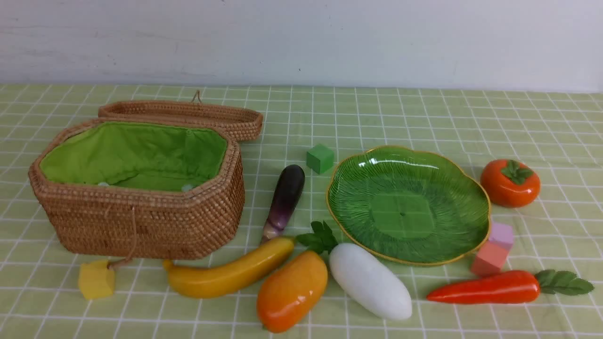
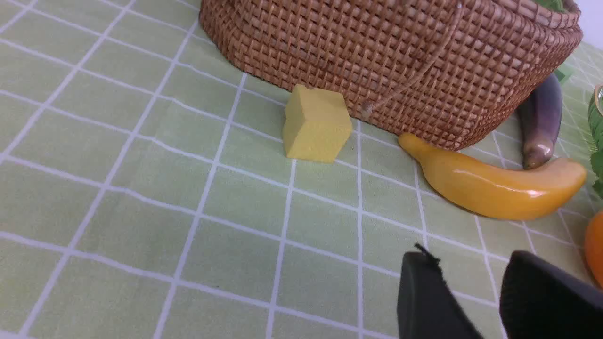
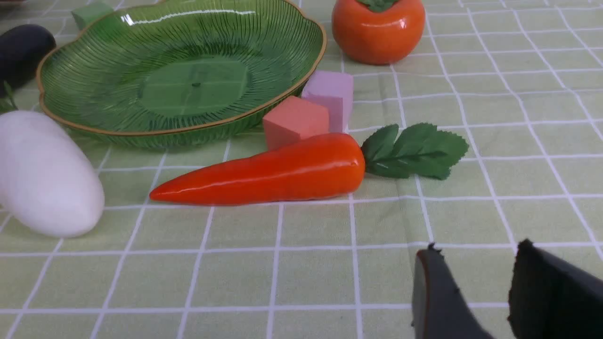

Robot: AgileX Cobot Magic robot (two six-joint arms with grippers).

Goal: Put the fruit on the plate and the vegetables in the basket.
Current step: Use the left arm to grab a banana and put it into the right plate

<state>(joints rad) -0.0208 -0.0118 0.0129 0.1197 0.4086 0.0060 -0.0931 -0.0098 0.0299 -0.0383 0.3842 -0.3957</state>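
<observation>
Lying on the green checked tablecloth (image 1: 424, 113): eggplant (image 1: 285, 200) between basket (image 1: 141, 226) and plate (image 1: 410, 202); banana (image 1: 231, 273), mango (image 1: 292, 291), radish (image 1: 370, 281) nearer the robot; persimmon (image 1: 509, 184) and carrot (image 1: 485, 288) right of plate. Pale wall (image 1: 301, 37) behind. Left gripper (image 2: 471, 256) and right gripper (image 3: 478, 247) hover over tablecloth, jaws apart, holding nothing.

The whole tabletop (image 1: 424, 113) is seen from above by the front view, faced toward the wall (image 1: 301, 37). Both wrist views are held low and close. The basket (image 1: 155, 226) and banana (image 1: 231, 274), at the front frame's lower left, are shared with the left wrist view; the plate (image 1: 410, 207) and carrot (image 1: 485, 288), at its lower right, with the right.
</observation>
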